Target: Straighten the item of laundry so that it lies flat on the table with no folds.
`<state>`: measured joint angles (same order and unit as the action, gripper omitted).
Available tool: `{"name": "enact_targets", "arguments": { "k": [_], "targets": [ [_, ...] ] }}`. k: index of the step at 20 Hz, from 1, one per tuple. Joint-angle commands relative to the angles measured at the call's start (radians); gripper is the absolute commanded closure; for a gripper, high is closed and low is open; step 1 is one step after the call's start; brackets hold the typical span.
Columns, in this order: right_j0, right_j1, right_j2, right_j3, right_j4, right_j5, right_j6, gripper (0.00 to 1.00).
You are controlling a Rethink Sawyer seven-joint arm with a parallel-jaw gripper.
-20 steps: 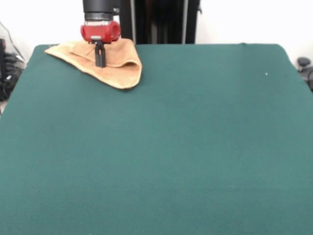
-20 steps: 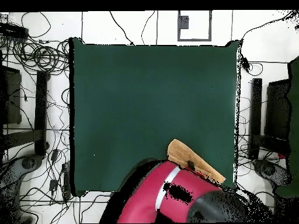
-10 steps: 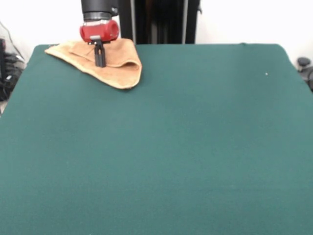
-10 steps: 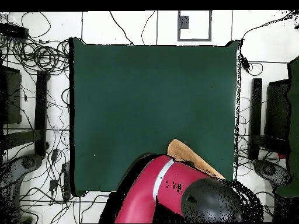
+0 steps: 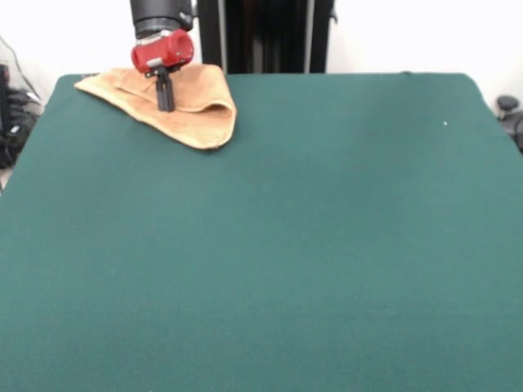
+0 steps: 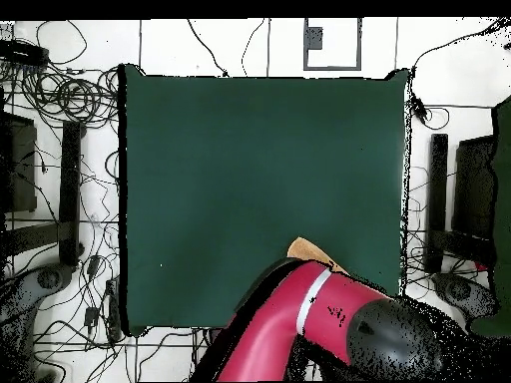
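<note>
the small orange-tan terry towel (image 5: 176, 104) sits bunched and folded over itself at the far left corner of the dark green felt tabletop (image 5: 310, 245) in the front view, right by the robot's side. the red and black arm's hand (image 5: 165, 103) is down on it with fingers looking pressed together. overhead, the red arm (image 6: 299, 324) covers most of the towel (image 6: 305, 248).

Open table (image 5: 327, 245) beyond cornered towel (image 5: 196, 114)
</note>
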<state>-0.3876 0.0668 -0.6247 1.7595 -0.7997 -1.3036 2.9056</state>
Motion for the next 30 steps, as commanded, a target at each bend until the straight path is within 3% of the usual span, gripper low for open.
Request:
{"name": "enact_targets", "arguments": {
  "k": [1,13,30],
  "targets": [
    [-0.003,0.124,0.210,-0.173,0.311,0.224,-0.039,1.00],
    [0.013,0.174,0.212,-0.175,0.478,0.085,-0.103,1.00],
    [0.050,0.145,0.214,-0.148,0.544,0.063,-0.060,1.00]
  ]
}}
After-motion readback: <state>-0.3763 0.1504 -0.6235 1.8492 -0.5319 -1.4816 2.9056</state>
